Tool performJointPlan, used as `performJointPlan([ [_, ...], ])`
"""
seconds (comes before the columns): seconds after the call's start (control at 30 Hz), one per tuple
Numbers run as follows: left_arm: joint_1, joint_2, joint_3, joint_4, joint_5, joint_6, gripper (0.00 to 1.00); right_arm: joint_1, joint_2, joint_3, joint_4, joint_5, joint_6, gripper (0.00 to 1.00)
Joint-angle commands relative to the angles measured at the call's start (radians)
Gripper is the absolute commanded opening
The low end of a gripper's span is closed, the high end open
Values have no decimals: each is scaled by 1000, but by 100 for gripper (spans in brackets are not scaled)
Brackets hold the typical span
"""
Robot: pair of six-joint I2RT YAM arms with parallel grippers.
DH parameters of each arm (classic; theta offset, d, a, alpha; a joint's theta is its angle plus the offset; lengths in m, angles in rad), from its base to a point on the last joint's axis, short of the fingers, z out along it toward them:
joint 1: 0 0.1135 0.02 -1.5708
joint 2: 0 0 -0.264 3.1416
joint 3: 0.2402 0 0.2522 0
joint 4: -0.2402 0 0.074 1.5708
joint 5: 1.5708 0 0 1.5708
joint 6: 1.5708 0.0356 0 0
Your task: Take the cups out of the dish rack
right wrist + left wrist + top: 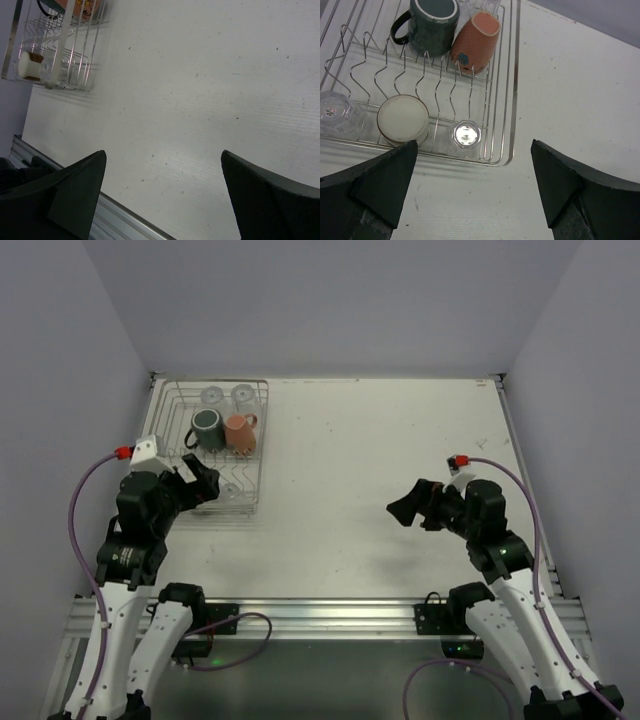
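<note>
The silver wire dish rack point(262, 445) stands at the table's far left. In it a dark green mug point(208, 428) and a salmon-pink mug point(240, 430) stand side by side, with two clear glasses point(212, 397) behind them. My left gripper point(200, 483) hovers open at the rack's near edge. Its wrist view shows the green mug point(434, 25), the tilted pink mug point(477, 42), a tan cup with a pale round face point(403, 119) and two clear glasses point(465, 135) in the rack's point(512, 100) near row. The left gripper point(474, 150) holds nothing. My right gripper point(405, 508) is open and empty over bare table.
The white table point(380, 440) stretches right of the rack. Grey walls close in the back and both sides. A metal rail point(330, 612) runs along the near edge. In the right wrist view the open right gripper point(163, 152) faces the rack's corner point(60, 50) far off.
</note>
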State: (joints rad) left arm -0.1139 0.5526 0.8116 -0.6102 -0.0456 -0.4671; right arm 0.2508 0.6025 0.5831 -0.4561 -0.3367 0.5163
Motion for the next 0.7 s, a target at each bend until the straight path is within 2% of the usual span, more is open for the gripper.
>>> performJointPlan([
  [0.0,-4,78,57,-78,-66,28,100,4,13,30,16,-27,-12,99],
  [0.17,-4,257,124,-164,-109,61,92,5,23,41,36,-42,-6,99],
  [0.3,-4,285,113,-126,-83,81,87,5,48,47,40,-44,-9,99],
  [0.47,-6,394,142,-117,-57,105,81,5,69,47,60,-50,-9,99],
  [0.6,-15,449,161,-86,-30,116,72,7,89,44,71,-48,-9,99],
  [0.67,-36,498,179,-82,-23,122,72,5,101,44,79,-48,-9,99],
])
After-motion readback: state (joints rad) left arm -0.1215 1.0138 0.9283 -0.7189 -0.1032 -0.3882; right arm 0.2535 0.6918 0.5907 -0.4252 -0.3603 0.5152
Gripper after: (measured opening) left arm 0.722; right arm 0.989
